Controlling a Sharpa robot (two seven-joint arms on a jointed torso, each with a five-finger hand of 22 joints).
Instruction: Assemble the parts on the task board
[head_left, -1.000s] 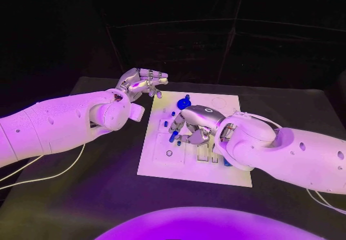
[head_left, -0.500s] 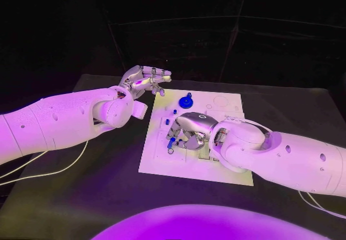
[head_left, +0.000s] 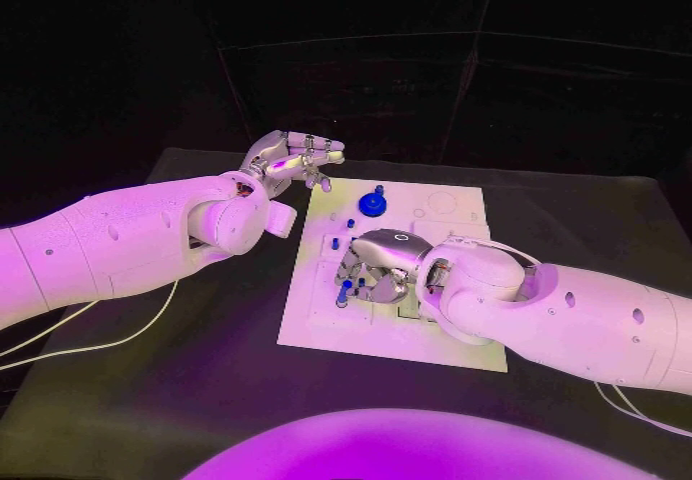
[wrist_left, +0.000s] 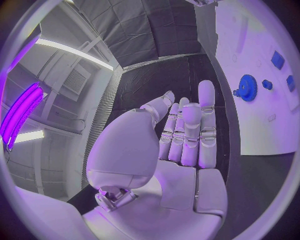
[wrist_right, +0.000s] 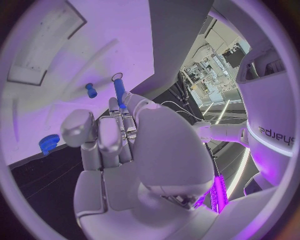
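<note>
The white task board (head_left: 346, 335) lies in the middle of the table. My right hand (head_left: 378, 268) is low over the board's left middle. It pinches a blue peg (wrist_right: 119, 91) at its fingertips, and the peg (head_left: 343, 290) stands upright just above the board. A blue gear (head_left: 374, 203) stands at the board's far end, also seen as the gear (wrist_left: 247, 88). Two small blue pieces (head_left: 349, 223) sit between the gear and my right hand. My left hand (head_left: 296, 158) hovers off the board's far left corner, fingers extended side by side (wrist_left: 187, 130), holding nothing.
The board (wrist_right: 75, 50) has a rectangular recess and shallow slots near the held peg. A small blue stud (wrist_right: 91, 90) stands close beside the peg. White cables (head_left: 87, 350) trail over the black table at the left. My right forearm (head_left: 577, 320) covers the board's right side.
My right hand has moved left and down over the board with the blue peg, bringing it close to the surface. My left hand has stayed near the far left corner.
</note>
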